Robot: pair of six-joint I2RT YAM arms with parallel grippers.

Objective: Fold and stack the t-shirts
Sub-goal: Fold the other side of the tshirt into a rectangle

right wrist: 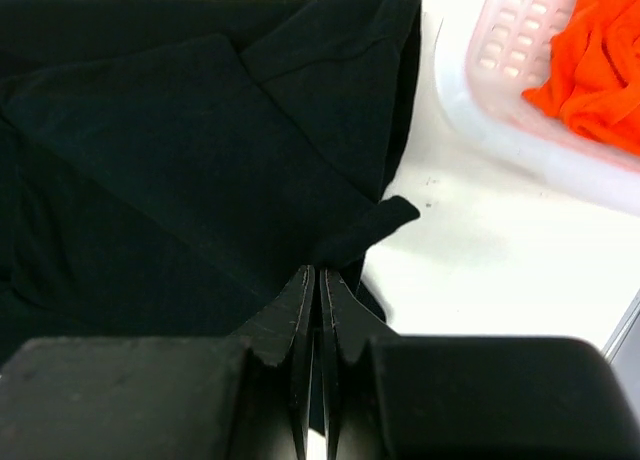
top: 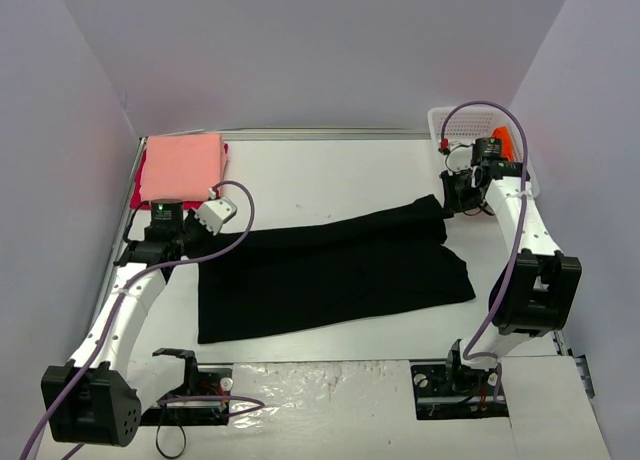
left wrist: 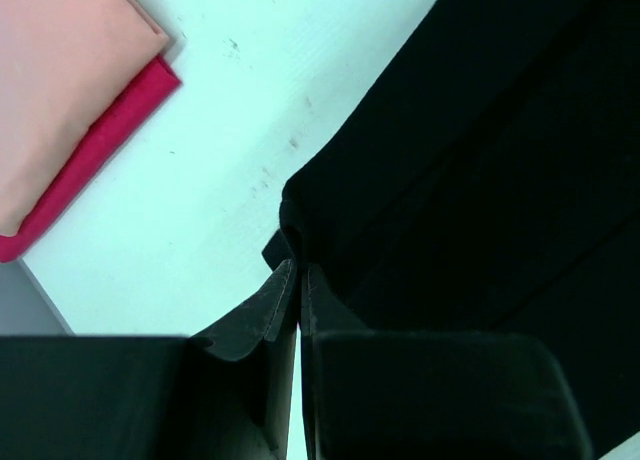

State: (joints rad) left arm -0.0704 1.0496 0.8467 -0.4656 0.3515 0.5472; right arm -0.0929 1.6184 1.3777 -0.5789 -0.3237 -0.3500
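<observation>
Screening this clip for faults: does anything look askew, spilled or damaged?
Nothing spilled or damaged. The black shirt lies slanted and half folded, left tool and right tool pinching its ends. The pink shirt sits skewed on the red shirt.

There are four t-shirts: one black t-shirt point(top: 330, 270), one pink t-shirt point(top: 182, 165), one red t-shirt point(left wrist: 110, 145) and one orange t-shirt point(right wrist: 595, 60). There is one white basket point(top: 462, 128) with little holes in it. There are two robot arms, a left arm point(top: 125, 310) and a right arm point(top: 525, 230). Each arm has one end effector, so that makes two: the left end effector point(left wrist: 298, 280) and the right end effector point(right wrist: 318, 280). There is one white surface point(top: 330, 180).
</observation>
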